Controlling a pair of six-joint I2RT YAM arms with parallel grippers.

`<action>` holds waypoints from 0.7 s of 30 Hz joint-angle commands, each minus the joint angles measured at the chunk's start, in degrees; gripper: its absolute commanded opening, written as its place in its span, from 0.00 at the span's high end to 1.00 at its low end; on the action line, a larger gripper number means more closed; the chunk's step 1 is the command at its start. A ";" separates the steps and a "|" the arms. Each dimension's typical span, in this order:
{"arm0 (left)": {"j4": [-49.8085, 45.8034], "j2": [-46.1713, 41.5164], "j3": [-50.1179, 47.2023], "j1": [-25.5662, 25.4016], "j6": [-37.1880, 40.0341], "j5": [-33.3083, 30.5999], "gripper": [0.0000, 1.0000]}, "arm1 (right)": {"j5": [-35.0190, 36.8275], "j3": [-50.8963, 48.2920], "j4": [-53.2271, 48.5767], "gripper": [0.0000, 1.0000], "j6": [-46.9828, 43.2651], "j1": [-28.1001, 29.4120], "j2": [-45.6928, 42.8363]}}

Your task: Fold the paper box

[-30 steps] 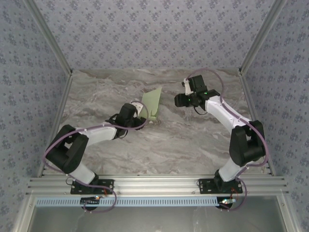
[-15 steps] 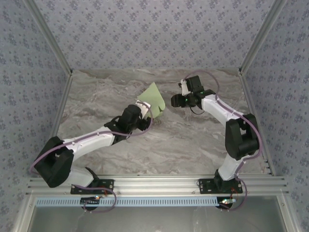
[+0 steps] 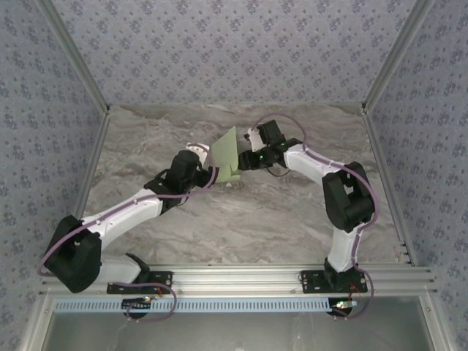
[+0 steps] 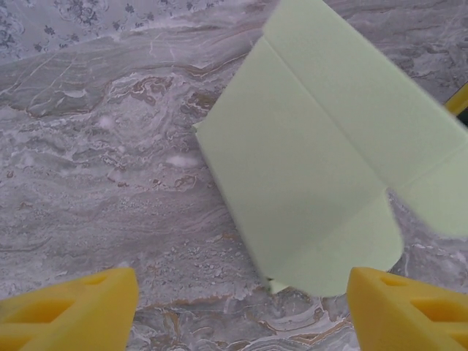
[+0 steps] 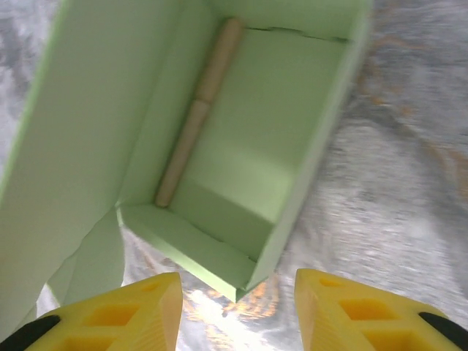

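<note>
The paper box (image 3: pixel 227 155) is thin, pale green card and only partly folded. It forms an open rectangular tray with low upright walls, and a broad flat flap rises from one long side. It stands tilted over the far middle of the tabletop (image 3: pixel 292 212), its hollow turned toward the tabletop's right side. The smooth outer face shows straight creases and a rounded tab at its lower edge.
</note>
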 commanded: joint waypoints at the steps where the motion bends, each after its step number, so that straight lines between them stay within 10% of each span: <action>1: -1.62 -1.72 0.17 0.68 -0.45 2.41 0.23 | -0.83 -1.43 0.67 0.54 0.21 1.25 -2.26; 14: -7.87 0.47 8.18 -3.23 10.78 0.47 0.22 | 10.76 -7.23 -2.16 0.52 -1.89 -5.80 -10.04; 21: -14.72 4.49 15.93 -0.76 16.60 1.47 0.21 | 2.75 -9.91 4.58 0.47 -7.11 -6.50 -9.64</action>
